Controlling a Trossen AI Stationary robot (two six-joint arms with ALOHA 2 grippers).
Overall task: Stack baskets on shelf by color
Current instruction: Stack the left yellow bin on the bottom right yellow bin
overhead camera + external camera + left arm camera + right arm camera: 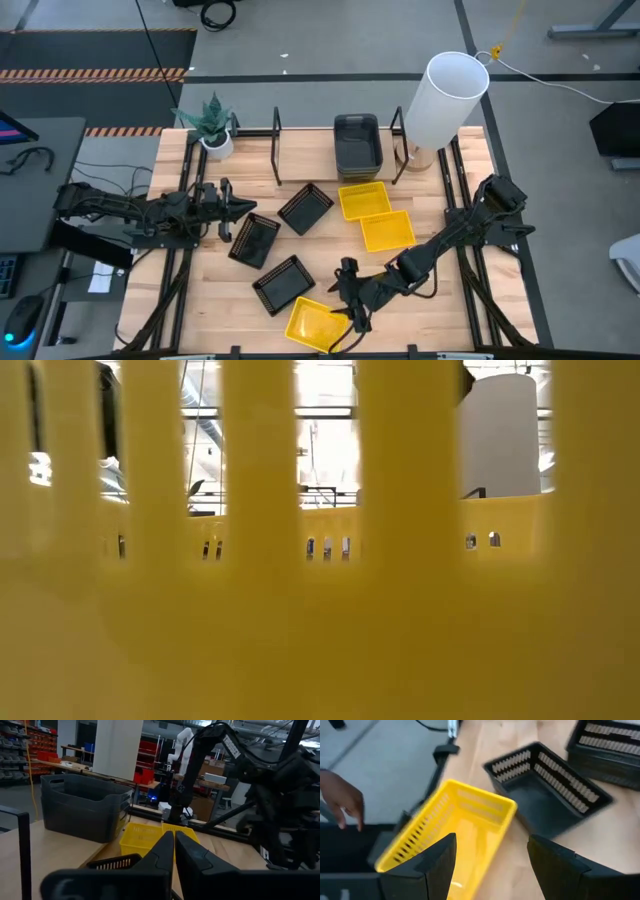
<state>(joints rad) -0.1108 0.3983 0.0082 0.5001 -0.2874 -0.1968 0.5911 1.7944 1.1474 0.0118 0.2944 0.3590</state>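
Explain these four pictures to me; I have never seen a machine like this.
It is a robot with two dark arms at a wooden table, each ending in a two-finger gripper. One picture looks straight down, one looks level from the table top, and two come from cameras on the wrists. On the table lie three yellow baskets and three black slatted baskets; grey baskets sit stacked on the shelf. The low camera is blocked by a yellow basket. The right gripper is open above the nearest yellow basket. The left gripper is shut and holds nothing. A person's hand shows beyond the table.
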